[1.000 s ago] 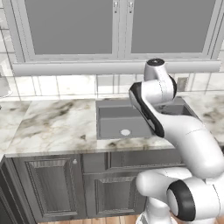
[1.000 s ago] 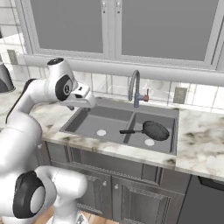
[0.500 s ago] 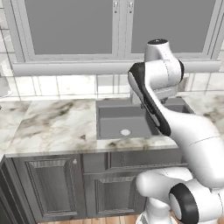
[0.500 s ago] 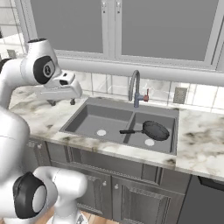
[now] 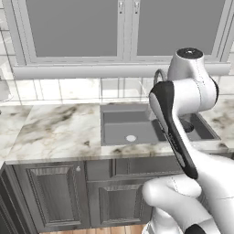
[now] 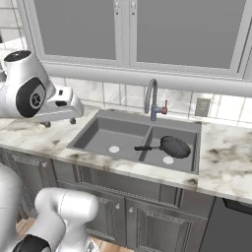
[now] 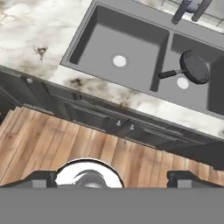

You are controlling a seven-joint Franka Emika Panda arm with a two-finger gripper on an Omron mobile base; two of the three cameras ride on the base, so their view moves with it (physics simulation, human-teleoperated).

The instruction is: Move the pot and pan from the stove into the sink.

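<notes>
The pan [image 6: 175, 146], small, dark and shallow, lies in the right basin of the grey sink [image 6: 98, 131], its long handle pointing left toward the divider. The hand view looks down on the pan [image 7: 195, 66] in the sink [image 7: 86, 40] from high above the cabinet front. In the left base view my arm covers most of the right basin of the sink [image 5: 122, 117]. My gripper [image 6: 60, 122] hangs high over the floor in front of the sink, far from the pan, open and empty; its fingertips [image 7: 43, 177] stand wide apart. The pot and the stove are out of view.
A dark gooseneck faucet [image 6: 151, 97] rises behind the sink divider. Marble counter [image 5: 55, 128] runs on both sides of the sink, with grey cabinet doors [image 5: 55, 192] below and windows above. Wooden floor [image 7: 52, 144] lies in front of the cabinets.
My arm has drawn up and back toward its base, carrying the open hand from above the sink to in front of it. The pan has stayed in the right basin.
</notes>
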